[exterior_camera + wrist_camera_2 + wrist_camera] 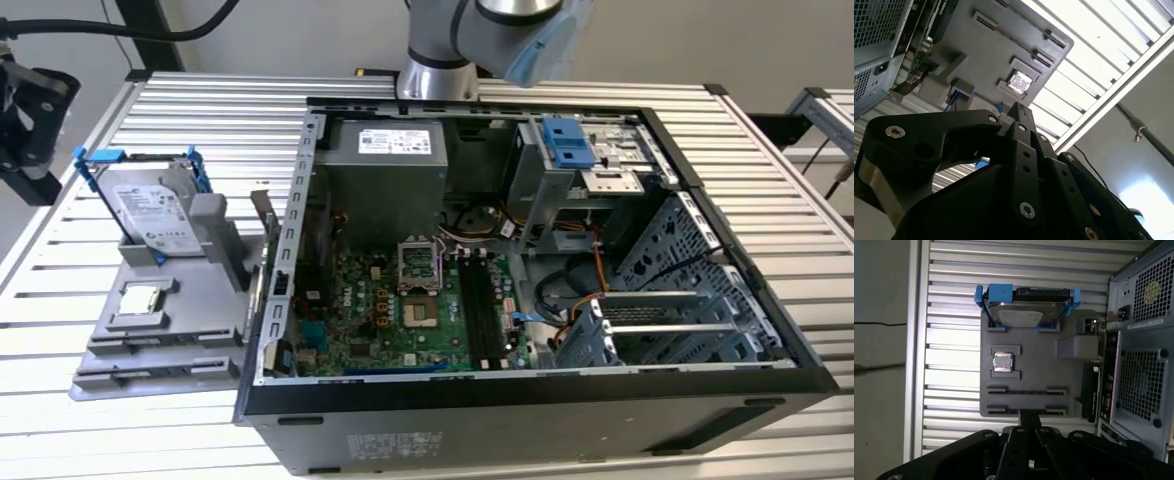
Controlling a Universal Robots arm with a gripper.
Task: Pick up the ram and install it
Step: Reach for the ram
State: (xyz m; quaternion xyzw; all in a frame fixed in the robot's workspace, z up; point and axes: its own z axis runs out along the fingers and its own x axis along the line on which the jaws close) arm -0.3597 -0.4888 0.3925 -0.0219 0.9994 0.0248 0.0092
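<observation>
Black jointed links of the gripper point(1029, 416) run to one narrow tip in both wrist views point(1021, 111). The fingers are drawn together and nothing can be seen between them. In the first wrist view the tip lines up with the edge of the grey tray point(1039, 365), beside its paired holder grooves point(996, 390). Beyond the grooves a small silver chip point(1002, 362) sits in a square recess. Past that, the hard drive point(1026, 315) stands in its blue bracket at the tray's far edge.

A dark narrow board on edge along the tray's case-side border looks to be an expansion card. It stands just beside the perforated back panel of the computer case point(1139, 380), with only a thin gap between them.

In the exterior view the tray lies at nine o'clock from the case, with the hard drive at the tray's twelve o'clock end. Bare slats of the aluminium table point(54, 300) show at the tray's nine and six o'clock sides, out to the table's edge.

Inside the open case the motherboard point(387, 300) lies flat. Its black memory slots point(483, 305) run from twelve to six o'clock. The processor socket point(420, 290) is just beside them at nine o'clock. Loose cables point(587, 290) and a metal drive cage point(667, 320) crowd the three o'clock side. The arm point(447, 40) rises at the picture's twelve o'clock.
</observation>
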